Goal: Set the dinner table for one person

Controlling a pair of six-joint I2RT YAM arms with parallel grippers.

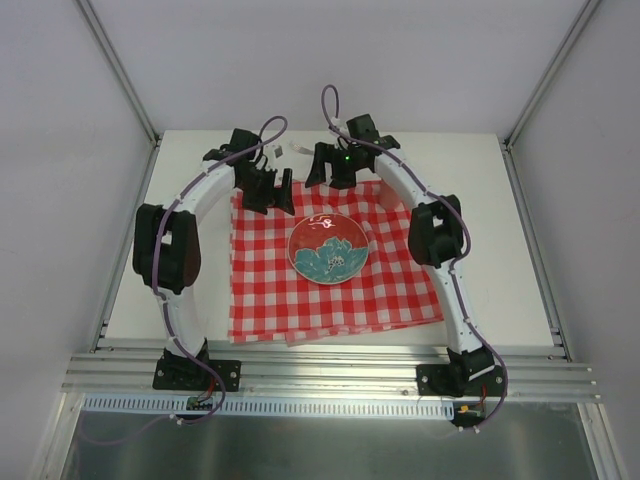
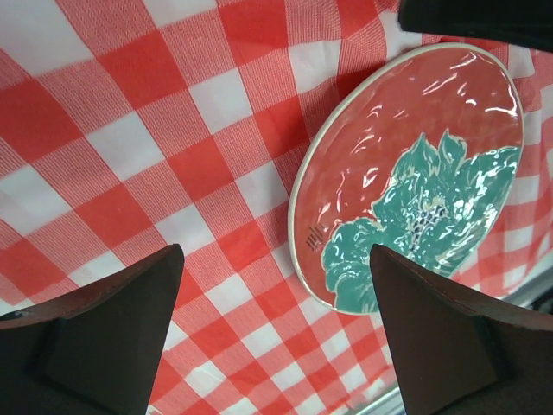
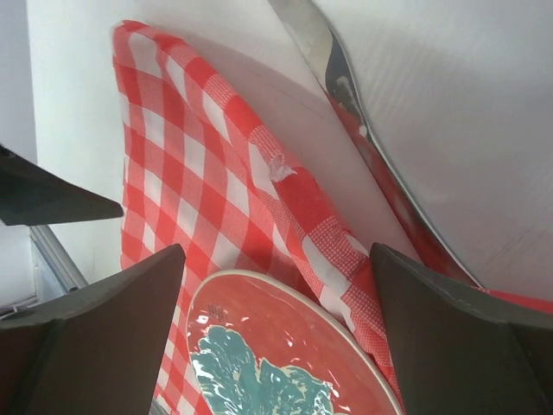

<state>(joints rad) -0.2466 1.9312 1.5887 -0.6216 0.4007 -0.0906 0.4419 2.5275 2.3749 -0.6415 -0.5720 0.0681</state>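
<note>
Left gripper (image 1: 272, 195): stood wide, held nothing.
Right gripper (image 1: 335, 172): stood wide, held nothing.
Plate (image 1: 328, 248): lay on checked cloth (image 1: 270, 290) atop dinner table (image 1: 500, 230).

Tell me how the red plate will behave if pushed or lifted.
The plate looks rigid and glossy-glazed, so probably slippery to pinch and breakable if dropped. It lies flat and shallow, so unlikely to tip. Pushed, it may drag and wrinkle the checked cloth beneath.
</note>
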